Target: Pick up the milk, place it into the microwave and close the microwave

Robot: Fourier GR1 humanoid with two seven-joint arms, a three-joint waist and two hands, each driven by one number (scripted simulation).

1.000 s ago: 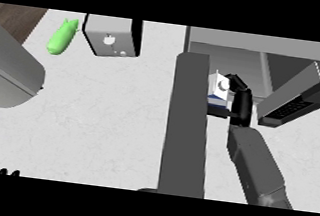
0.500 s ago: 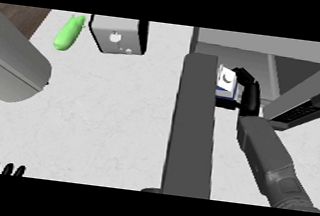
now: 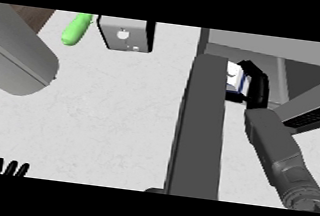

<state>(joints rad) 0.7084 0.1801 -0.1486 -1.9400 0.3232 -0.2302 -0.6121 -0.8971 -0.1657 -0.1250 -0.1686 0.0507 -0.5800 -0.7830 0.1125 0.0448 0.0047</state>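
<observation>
Right hand (image 3: 257,86): I see it curled round the milk (image 3: 235,78), at the end of the grey forearm that rises from the lower right.
Milk: a white carton with a blue patch, mostly hidden behind my hand and the door (image 3: 199,125) edge; it sits at the microwave (image 3: 301,72) mouth, just right of the door.
Door: open, edge-on to me, a dark slab running from the lower edge up to the microwave front — it splits the counter (image 3: 110,119) into left and right.
Room to move: my forearm is close beside the door's right face, with the microwave body on its other side; left of the door the counter is wide and bare.
Microwave: cut off by the top and right edges; a dark keypad strip shows on its right, keys too small to read.
Left hand (image 3: 8,168): only straight fingertips show at the lower left edge, pointing up, at rest.
Toaster-like box (image 3: 126,34): grey, at the top, cut by the edge; marks on it I cannot read.
Green item (image 3: 76,29): long, just left of that box — what it is I cannot tell.
Grey cylinder (image 3: 10,51): large, at the left edge, partly cut off.
Writing: none that I can read anywhere.
</observation>
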